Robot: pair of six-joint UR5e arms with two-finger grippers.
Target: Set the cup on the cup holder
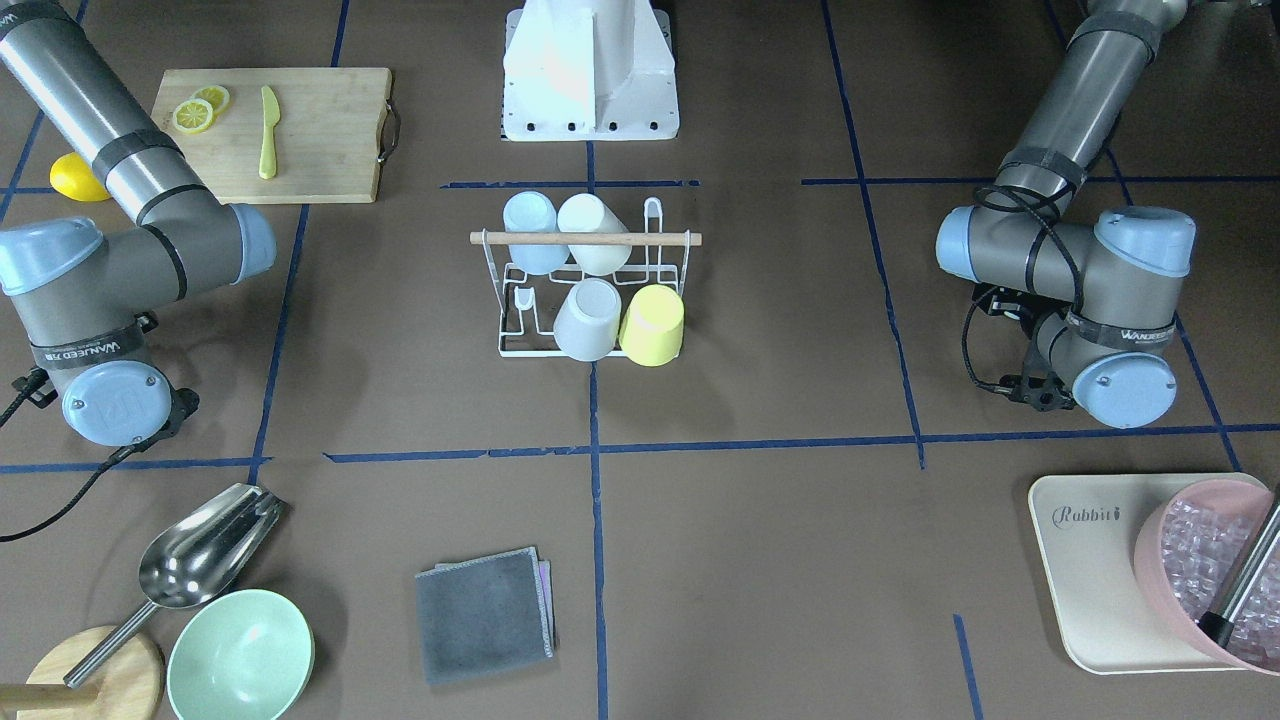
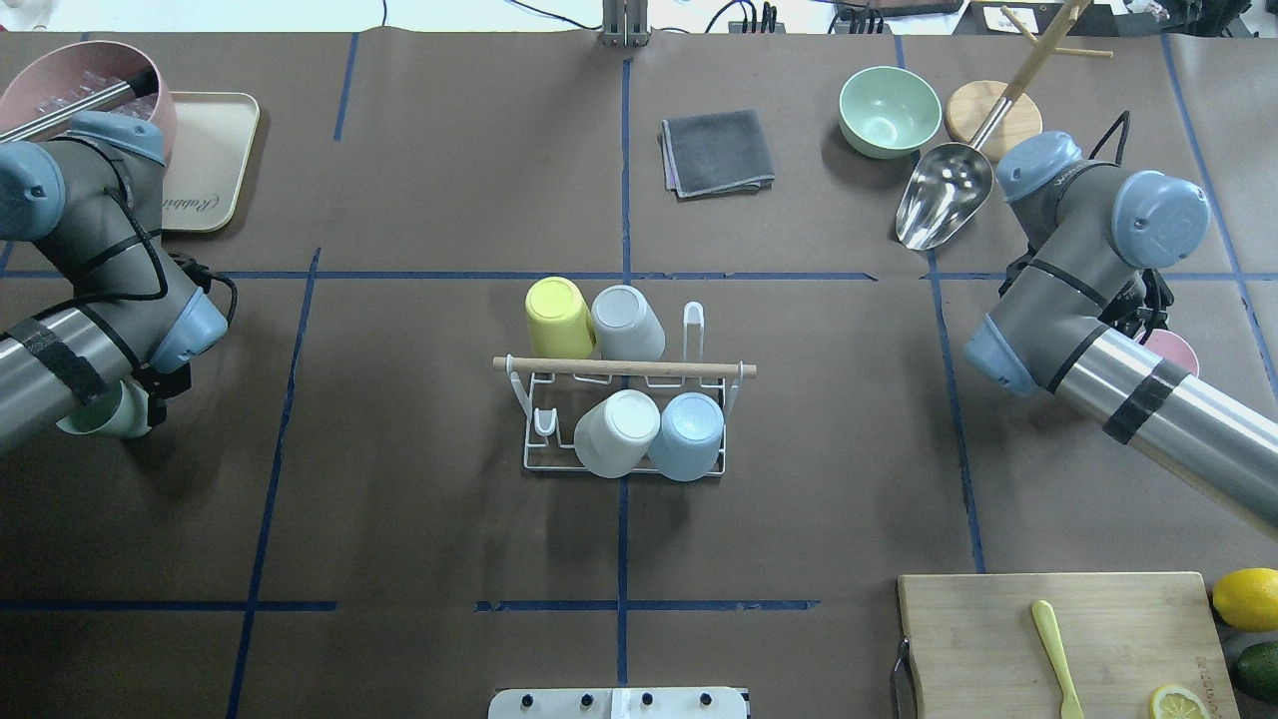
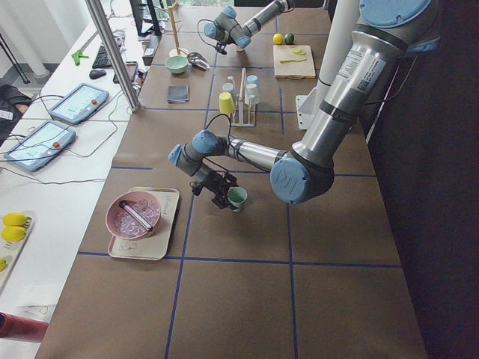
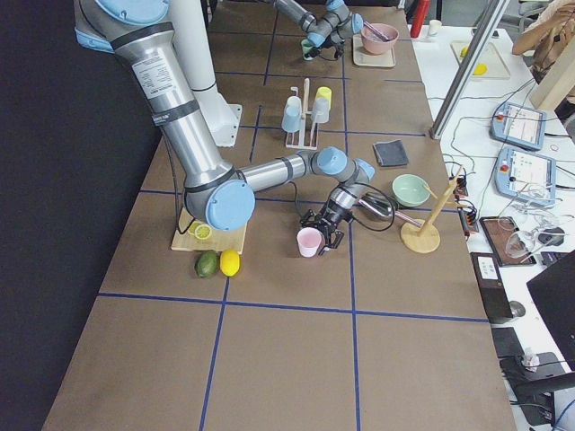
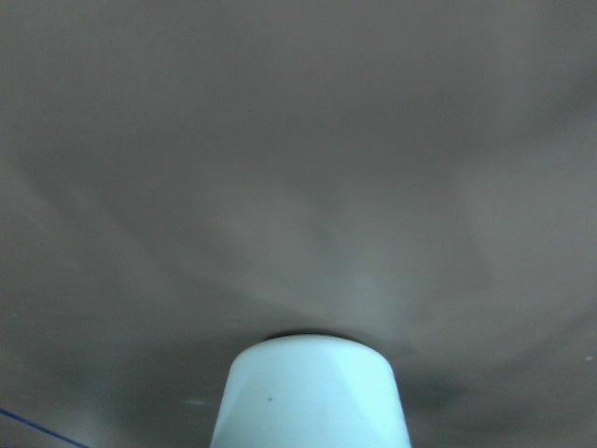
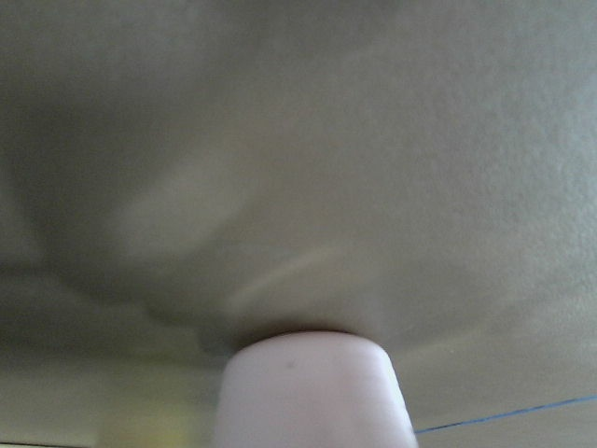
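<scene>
The cup holder (image 2: 624,367), a white wire rack with a wooden rod, stands at the table's middle. It carries a yellow cup (image 2: 557,318), a grey cup (image 2: 627,322), a white cup (image 2: 617,431) and a blue cup (image 2: 689,434), all upside down. My left gripper (image 3: 228,196) is open around a mint green cup (image 2: 95,417) low over the table at the left; the cup also shows in the left wrist view (image 5: 312,397). My right gripper (image 4: 322,238) is open around a pink cup (image 4: 309,242) low over the table at the right. The arm hides most of the pink cup (image 2: 1173,350) from overhead. Both grippers' fingers are largely hidden.
A cream tray (image 2: 215,150) with a pink bowl of ice is at the far left. A grey cloth (image 2: 717,152), a green bowl (image 2: 889,110) and a metal scoop (image 2: 944,205) lie at the far side. A cutting board (image 2: 1058,639) sits near right.
</scene>
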